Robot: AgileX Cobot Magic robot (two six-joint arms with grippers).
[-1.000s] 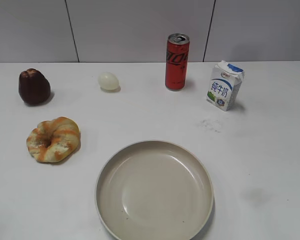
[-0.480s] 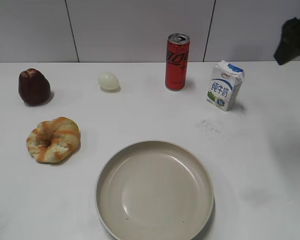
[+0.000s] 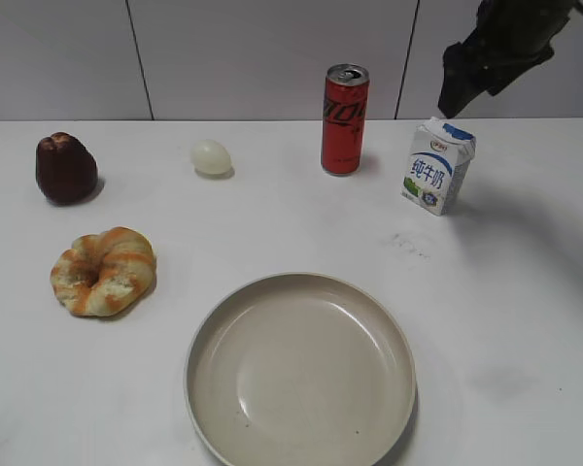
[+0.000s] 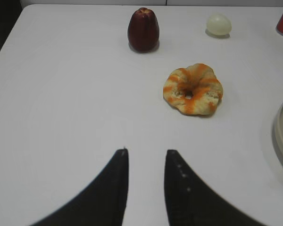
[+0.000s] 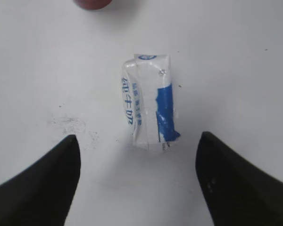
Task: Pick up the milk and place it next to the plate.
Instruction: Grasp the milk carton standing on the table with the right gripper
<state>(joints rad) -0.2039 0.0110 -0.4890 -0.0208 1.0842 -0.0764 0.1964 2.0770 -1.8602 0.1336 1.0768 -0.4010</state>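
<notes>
The milk (image 3: 437,166), a small white carton with blue characters and a blue top band, stands upright at the back right of the table. In the right wrist view the milk (image 5: 148,107) is seen from above. My right gripper (image 5: 137,136) is open and empty, hovering above and slightly to the right of the carton; in the exterior view it (image 3: 457,92) hangs just over the carton's top. The plate (image 3: 272,293) is a large beige dish at the front centre. My left gripper (image 4: 145,153) is open and empty over bare table; the plate's rim (image 4: 279,127) shows at its right.
A red can (image 3: 344,118) stands left of the milk. An egg (image 3: 212,156), a dark red fruit (image 3: 66,167) and a bread ring (image 3: 104,270) lie on the left side. A smudge (image 3: 408,243) marks the table in front of the milk.
My right arm has come into the exterior view from the upper right and moved left, arriving above the milk. Nothing on the table has moved.
</notes>
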